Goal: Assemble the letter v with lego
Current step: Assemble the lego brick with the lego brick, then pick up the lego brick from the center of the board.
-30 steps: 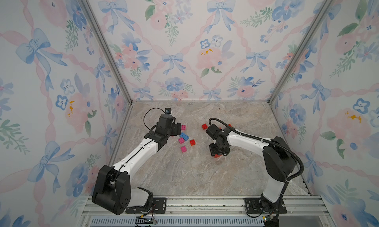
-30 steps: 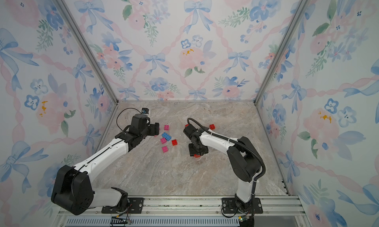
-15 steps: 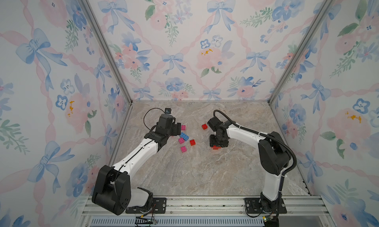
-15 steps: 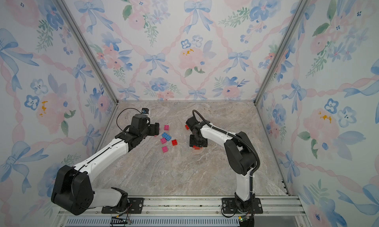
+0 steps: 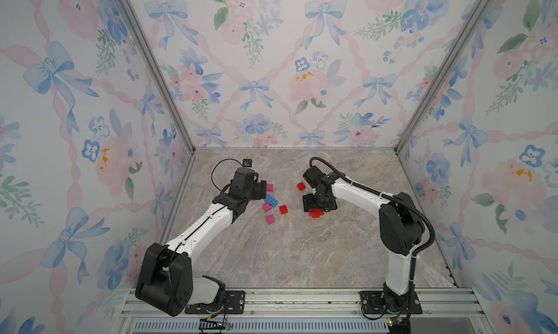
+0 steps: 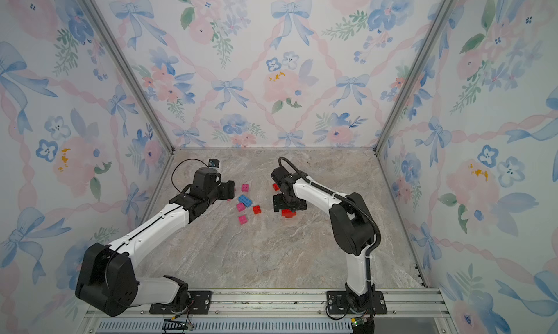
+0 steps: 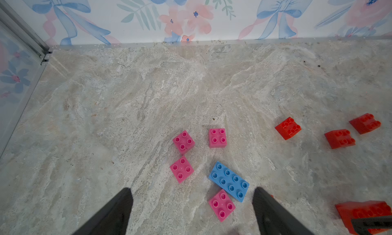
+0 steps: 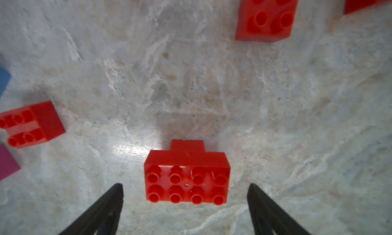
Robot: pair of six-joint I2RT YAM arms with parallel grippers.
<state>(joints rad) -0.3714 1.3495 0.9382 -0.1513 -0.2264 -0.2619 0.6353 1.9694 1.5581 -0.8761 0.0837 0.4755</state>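
Judging by how the pieces lay, only a start on the V could be said to have been made. One red stack (image 8: 186,180), an eight-stud top with a narrower red piece joined to it, was seen standing on the desk (image 5: 302,251) just right of centre in both top views. The right hand (image 8: 185,185) was held over it with its jaws spread wide and clear of the stack on either side, so nothing was gripped. The left hand (image 7: 192,189) was likewise spread wide and empty, poised by the loose pile just left of centre. There a blue brick (image 7: 229,181) was seen touching, or all but touching, one pink brick (image 7: 221,204), with three more pink bricks (image 7: 183,141) lying apart. Single red bricks (image 7: 288,128) were scattered unjoined, studs up. No two arms of a letter could be made out. Nearly all of the joining was judged to remain: the pink, blue and loose red pieces were yet to be added.
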